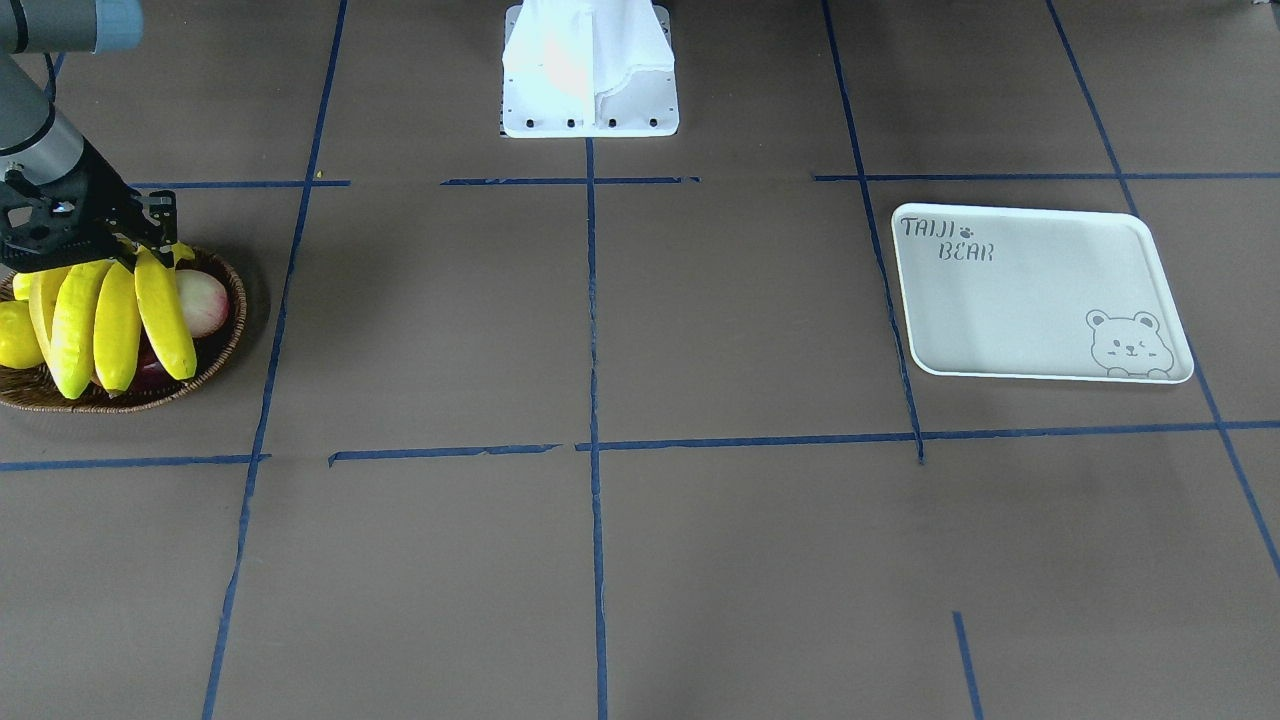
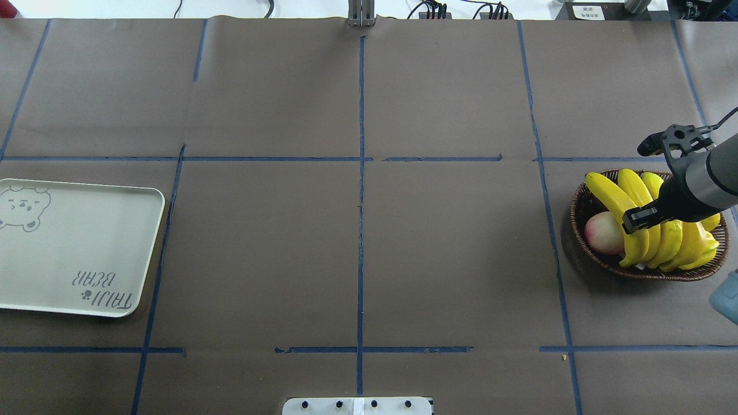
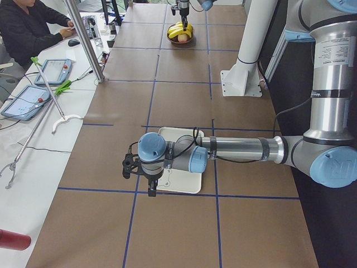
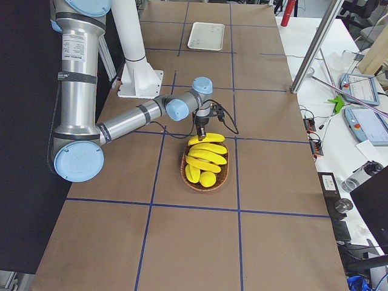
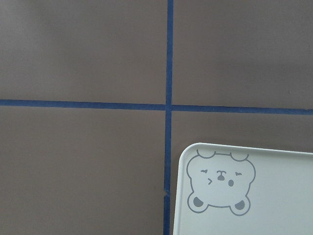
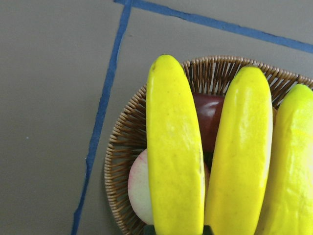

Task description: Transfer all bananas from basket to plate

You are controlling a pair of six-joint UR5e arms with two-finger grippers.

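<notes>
Plate point(image 1: 1020, 300) reads "TAIJI BEAR"; bananas point(image 1: 115, 320) lie in basket point(image 1: 160, 397).

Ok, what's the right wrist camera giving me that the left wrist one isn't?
Only the right wrist view: the bananas over the basket, with a pale apple and a dark red fruit beneath. Only the left wrist view: a corner of the plate with its bear face, no fruit on it. Both: brown table crossed by blue tape.
</notes>
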